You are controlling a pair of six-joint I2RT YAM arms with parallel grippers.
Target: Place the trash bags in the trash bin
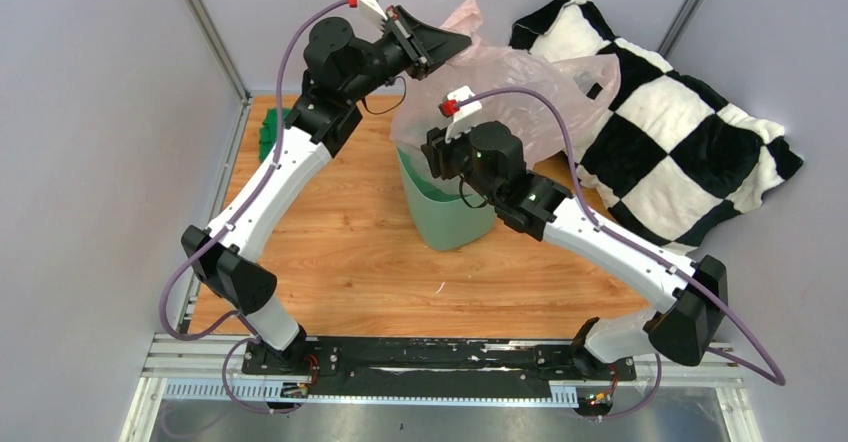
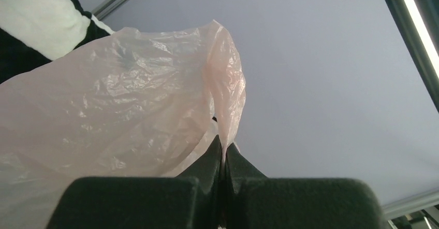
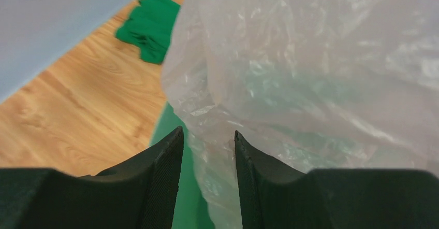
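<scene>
The pale-pink translucent trash bag (image 1: 545, 92) billows over the mint-green trash bin (image 1: 450, 212), which stands on the wooden table. My left gripper (image 1: 462, 39) is raised at the back and shut on a pinched fold of the bag (image 2: 225, 94). My right gripper (image 3: 208, 136) is open at the bin's near-left rim (image 3: 171, 130), with bag plastic (image 3: 310, 68) between and in front of its fingers, not clamped. From above, the right gripper is visible at the left end of its wrist (image 1: 480, 157). The bag's lower part drapes into the bin; the lettering is not visible.
A black-and-white checkered cushion (image 1: 670, 132) leans at the back right, touching the bag. A dark green folded cloth (image 1: 272, 132) lies at the table's left edge, also in the right wrist view (image 3: 150, 27). Grey walls enclose the table.
</scene>
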